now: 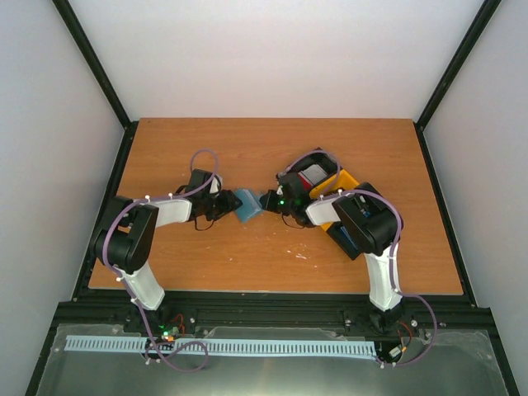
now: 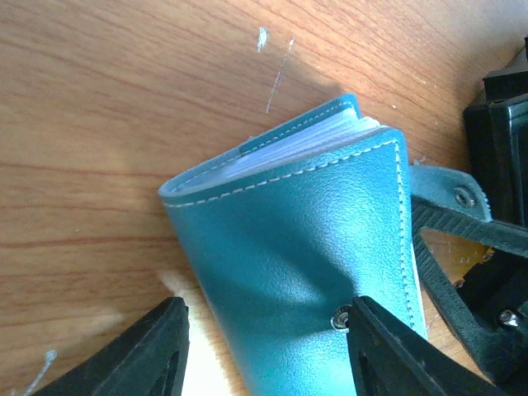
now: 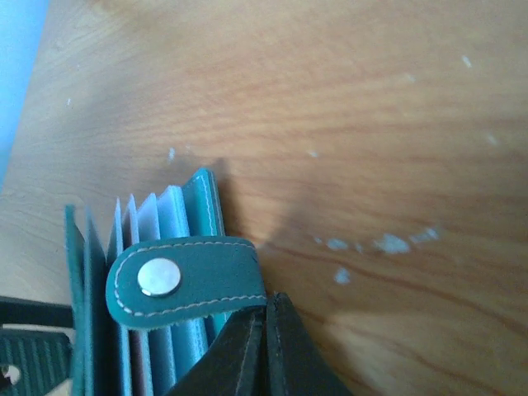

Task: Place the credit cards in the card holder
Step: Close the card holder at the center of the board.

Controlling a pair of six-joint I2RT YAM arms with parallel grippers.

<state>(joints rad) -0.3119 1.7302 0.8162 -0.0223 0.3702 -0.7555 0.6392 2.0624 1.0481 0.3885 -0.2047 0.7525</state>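
The card holder point(image 1: 246, 205) sits near the middle of the counter point(image 1: 247, 148), between the two arms. It looks light, soft and bendy, and its thin pockets are fanned apart, so it may flop if held by one flap. The firm folded back looks best to hold. At its 3 o'clock, the right pincer point(image 3: 266, 330) looks pinched together on the snap tab point(image 3: 186, 280). At 9 o'clock, the left pincer point(image 2: 264, 351) has its fingers apart around the cover.
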